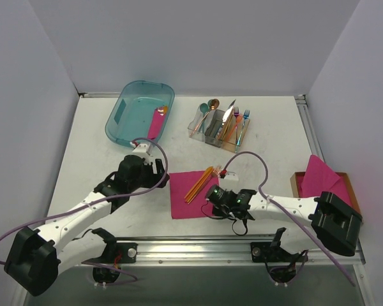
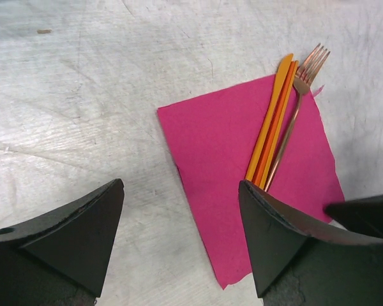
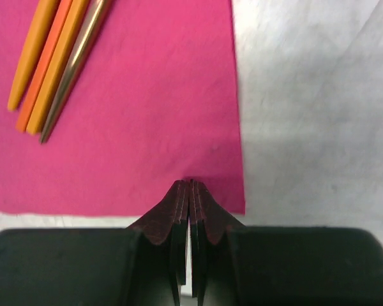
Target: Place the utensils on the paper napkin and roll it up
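Note:
The paper napkin [image 1: 191, 194] lies flat as a magenta square at the table's front middle. The utensils [image 1: 200, 183], copper-orange and side by side, lie slanted on its far half. The left wrist view shows a fork and two orange pieces [image 2: 276, 124] on the napkin [image 2: 223, 153]. My left gripper [image 1: 158, 171] is open and empty at the napkin's left edge, its jaws [image 2: 180, 185] straddling that edge. My right gripper [image 1: 210, 194] is shut. Its tips [image 3: 190, 185] rest over the napkin [image 3: 147, 115] near its near right corner, right of the utensil handles [image 3: 51, 60].
A teal bin [image 1: 124, 118] with a pink roll inside stands at the back left. A clear organizer [image 1: 220, 127] of teal and iridescent cutlery is at the back middle. A wooden box [image 1: 348, 185] holding a stack of pink sheets is at the right. A metal rail [image 1: 198, 245] runs along the front.

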### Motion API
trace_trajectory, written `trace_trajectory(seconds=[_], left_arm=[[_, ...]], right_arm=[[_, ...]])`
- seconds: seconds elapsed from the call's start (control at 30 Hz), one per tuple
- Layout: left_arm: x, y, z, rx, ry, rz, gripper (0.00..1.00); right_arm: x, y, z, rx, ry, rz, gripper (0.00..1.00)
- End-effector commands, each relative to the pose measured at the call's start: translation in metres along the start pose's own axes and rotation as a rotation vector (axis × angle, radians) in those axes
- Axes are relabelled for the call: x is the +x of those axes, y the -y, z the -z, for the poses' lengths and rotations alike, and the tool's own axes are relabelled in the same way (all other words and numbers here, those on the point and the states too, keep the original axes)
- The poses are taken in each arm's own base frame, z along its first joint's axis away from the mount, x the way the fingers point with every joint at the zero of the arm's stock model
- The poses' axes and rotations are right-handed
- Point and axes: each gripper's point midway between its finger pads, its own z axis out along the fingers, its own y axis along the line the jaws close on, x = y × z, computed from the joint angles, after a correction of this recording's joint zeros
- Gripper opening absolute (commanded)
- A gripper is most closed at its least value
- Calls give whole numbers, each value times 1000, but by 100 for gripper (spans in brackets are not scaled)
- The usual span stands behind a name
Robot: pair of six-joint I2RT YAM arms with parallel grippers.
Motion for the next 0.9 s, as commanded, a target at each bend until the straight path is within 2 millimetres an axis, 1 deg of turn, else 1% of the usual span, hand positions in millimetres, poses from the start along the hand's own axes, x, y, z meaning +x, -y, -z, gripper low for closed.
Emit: trace_trajectory(seconds=[0.0, 0.03, 0.07, 0.1, 0.13, 0.17, 0.2, 0.23, 0.27, 0.3, 0.33, 0.37, 0.4, 0.43, 0.47, 0.5, 0.53, 0.57, 0.6, 0.63, 0.73, 0.77, 0.8, 0.87], left_arm=[[-11, -6, 4, -28, 45, 25, 82], [-12, -5, 5, -27, 48, 25, 81], [-12, -6, 4, -29, 49, 26, 81], [-12, -6, 4, -30, 48, 26, 81], [-12, -6, 4, -27, 50, 24, 82], [-13, -6, 4, -29, 52, 27, 82], [-13, -7, 4, -33, 53, 27, 81], [-14, -7, 4, -36, 54, 31, 82], [-15, -8, 5, -41, 57, 35, 81], [-17, -14, 5, -58, 61, 48, 81], [-18, -16, 6, -66, 62, 64, 82], [-18, -21, 6, -76, 62, 79, 81], [-23, -33, 6, -100, 73, 111, 82], [-22, -33, 6, -65, 58, 133, 84], [-20, -37, 5, -51, 53, 156, 84], [-20, -40, 4, -36, 46, 176, 84], [-22, -48, 4, -31, 42, 210, 84], [-21, -50, 4, -20, 41, 223, 84], [-22, -52, 4, -18, 45, 232, 84], [-22, -54, 4, -19, 46, 240, 84], [-24, -54, 5, -12, 49, 244, 84], [-24, -54, 6, -6, 50, 245, 84], [-23, -54, 6, -2, 48, 245, 84], [-23, -54, 7, 2, 50, 247, 84]], right_arm=[[7, 4, 16, 41, 5, -17, 0], [6, 9, 19, 70, 12, 1, 0], [-1, 1, 25, 57, 27, 3, 0], [-5, -3, 30, 47, 41, 26, 0], [-10, -8, 33, 28, 57, 41, 3], [-15, -16, 37, 0, 73, 61, 13], [-21, -27, 42, -41, 87, 75, 18], [-25, -38, 45, -85, 103, 140, 23], [-26, -43, 46, -97, 105, 167, 30], [-30, -51, 47, -103, 110, 184, 31], [-29, -58, 47, -115, 117, 250, 31], [-27, -65, 47, -132, 115, 288, 31], [-24, -74, 44, -134, 111, 325, 31], [-23, -84, 43, -160, 117, 350, 31], [-15, -92, 43, -181, 114, 424, 31], [-6, -96, 36, -177, 97, 467, 31], [-6, -111, 39, -209, 113, 491, 31], [5, -119, 41, -226, 113, 565, 32], [10, -122, 35, -210, 111, 597, 33], [11, -133, 38, -230, 122, 620, 34], [22, -143, 32, -227, 130, 706, 36], [22, -151, 34, -238, 141, 713, 39], [27, -150, 29, -228, 134, 750, 41], [28, -160, 28, -234, 138, 769, 43]])
